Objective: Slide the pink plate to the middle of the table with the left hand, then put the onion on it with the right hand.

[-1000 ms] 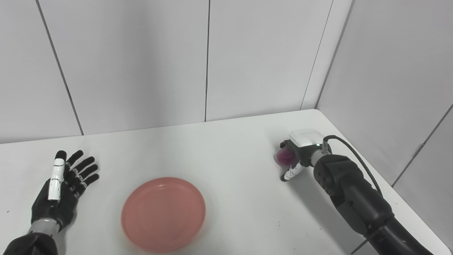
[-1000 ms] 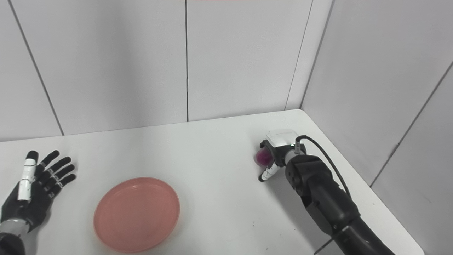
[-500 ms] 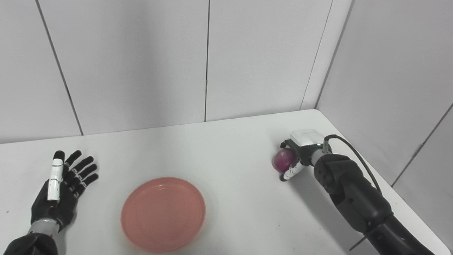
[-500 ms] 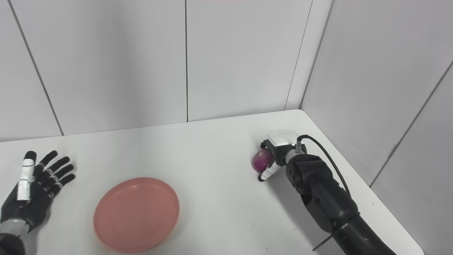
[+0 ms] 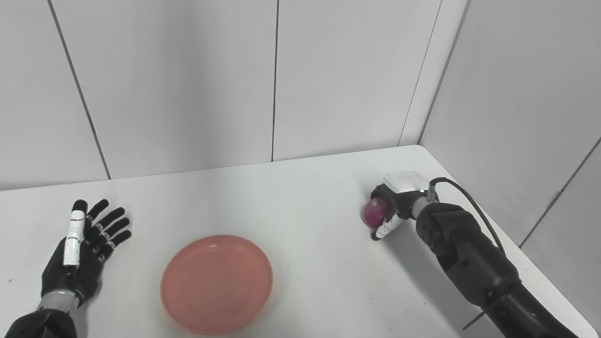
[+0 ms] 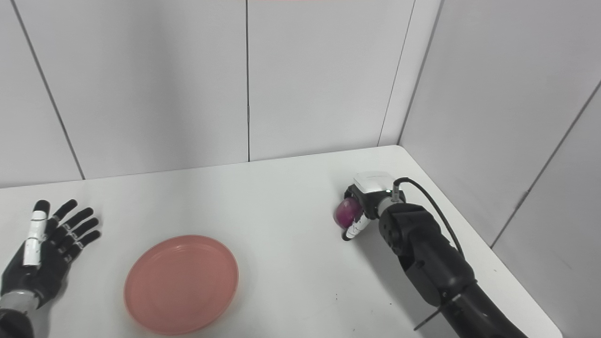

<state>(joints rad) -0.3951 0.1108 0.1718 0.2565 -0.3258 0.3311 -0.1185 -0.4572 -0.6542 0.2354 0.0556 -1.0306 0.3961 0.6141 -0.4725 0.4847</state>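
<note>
Fingers of the right hand curl around the purple onion, gripping it near the right edge of the table, toward the far right corner. Whether the onion touches the surface or sits just above it is hard to tell; the hand's white back covers the onion's right side, and the palm is hidden. Its dark forearm runs out of the picture at the bottom right. The pink plate lies empty near the front edge, left of centre, well apart from the onion. Beyond it, near the left edge, the left hand lies palm up, fingers spread, holding nothing; its arm is cut off at the bottom corner.
</note>
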